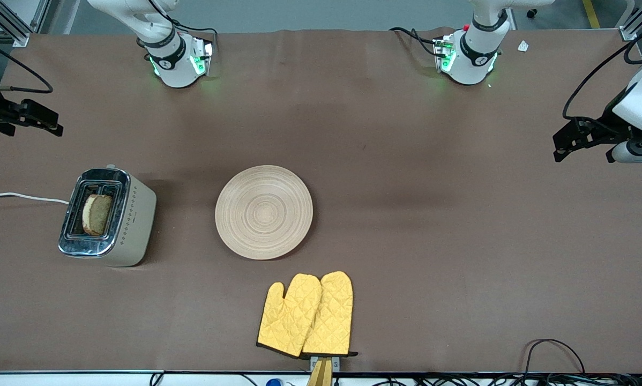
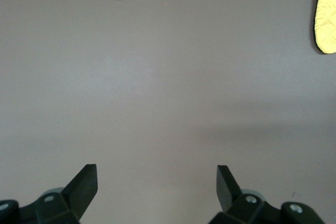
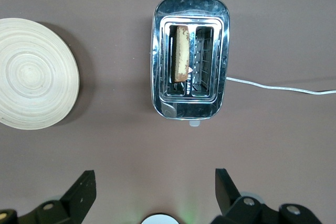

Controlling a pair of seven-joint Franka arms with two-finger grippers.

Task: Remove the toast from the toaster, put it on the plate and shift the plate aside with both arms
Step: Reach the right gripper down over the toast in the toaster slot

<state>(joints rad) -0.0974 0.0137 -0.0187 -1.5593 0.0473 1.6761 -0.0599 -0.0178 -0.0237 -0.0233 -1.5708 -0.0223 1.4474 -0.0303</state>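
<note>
The toast (image 1: 97,214) stands upright in one slot of the silver toaster (image 1: 106,217) toward the right arm's end of the table. The round light-wood plate (image 1: 263,212) lies empty mid-table beside the toaster. My right gripper (image 1: 53,124) hangs open and empty in the air at the right arm's end. Its wrist view (image 3: 155,190) looks down on the toaster (image 3: 190,80), the toast (image 3: 181,60) and the plate (image 3: 34,74). My left gripper (image 1: 562,147) is open and empty above bare table at the left arm's end, and its wrist view (image 2: 156,184) shows only tabletop under it.
Two yellow quilted oven mitts (image 1: 306,314) lie nearer to the front camera than the plate, by the table edge; a corner shows in the left wrist view (image 2: 326,19). The toaster's white cord (image 1: 21,197) runs off the right arm's end. A black cable (image 1: 554,354) loops at the near edge.
</note>
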